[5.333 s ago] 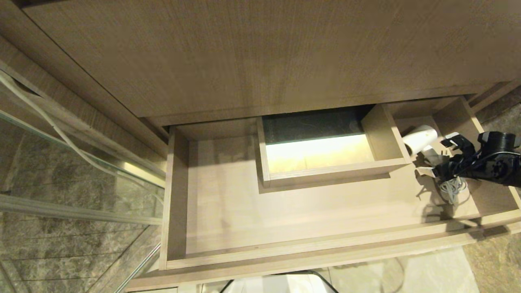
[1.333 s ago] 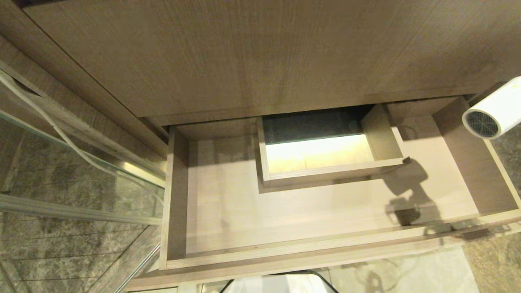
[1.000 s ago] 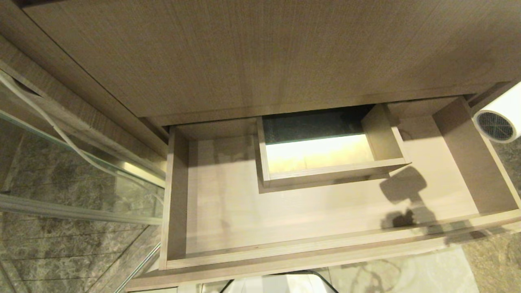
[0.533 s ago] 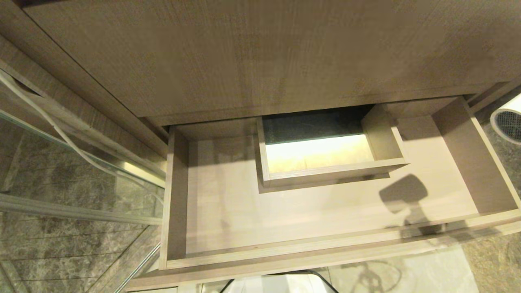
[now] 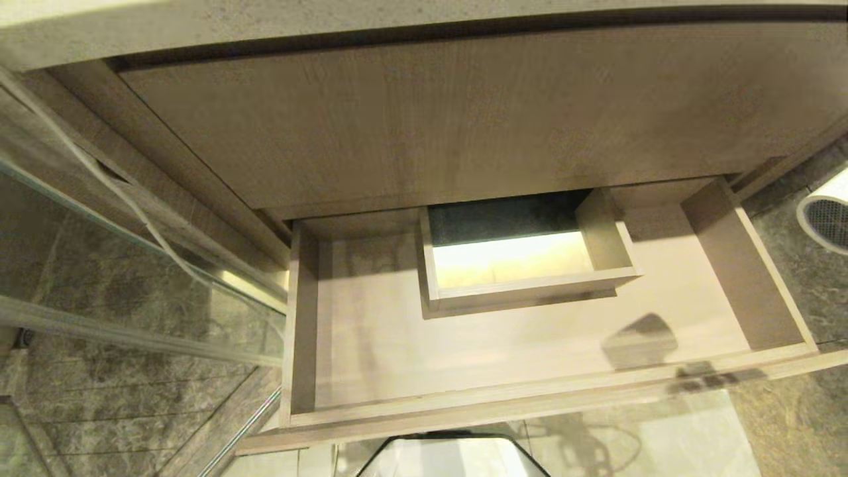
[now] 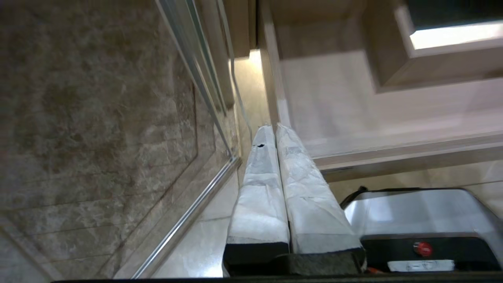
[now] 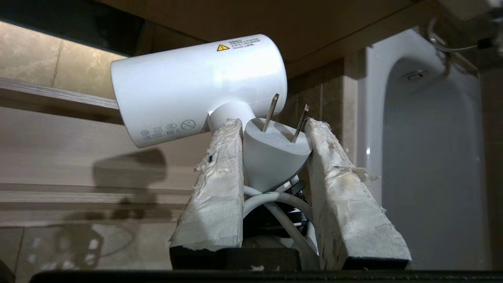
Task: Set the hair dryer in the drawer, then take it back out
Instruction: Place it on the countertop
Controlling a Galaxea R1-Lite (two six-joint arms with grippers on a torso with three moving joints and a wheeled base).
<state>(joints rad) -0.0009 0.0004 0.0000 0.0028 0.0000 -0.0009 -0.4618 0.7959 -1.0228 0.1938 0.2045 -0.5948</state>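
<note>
The white hair dryer (image 7: pixel 196 86) is held by my right gripper (image 7: pixel 275 122), which is shut on its handle together with the plug (image 7: pixel 275 153) and bundled cord. In the head view only the dryer's rear grille end (image 5: pixel 827 215) shows at the right edge, outside and above the drawer's right wall. The drawer (image 5: pixel 530 397) stands pulled open, its floor bare apart from the dryer's shadow. My left gripper (image 6: pixel 273 129) hangs parked and shut near the drawer's left front corner (image 6: pixel 298 153).
A boxed cutout (image 5: pixel 523 291) stands at the drawer's rear centre, under the taller wood-grain panel (image 5: pixel 430 126). A glass shower door with a metal rail (image 5: pixel 132 331) lies left. A white bathtub (image 7: pixel 428 157) is right of the dryer. My base (image 6: pixel 412 212) sits below the drawer front.
The hair dryer has been lifted out of the drawer and carried right, to the picture's edge. The whole head view has shifted, so the camera moved; the counter edge now shows on top.
</note>
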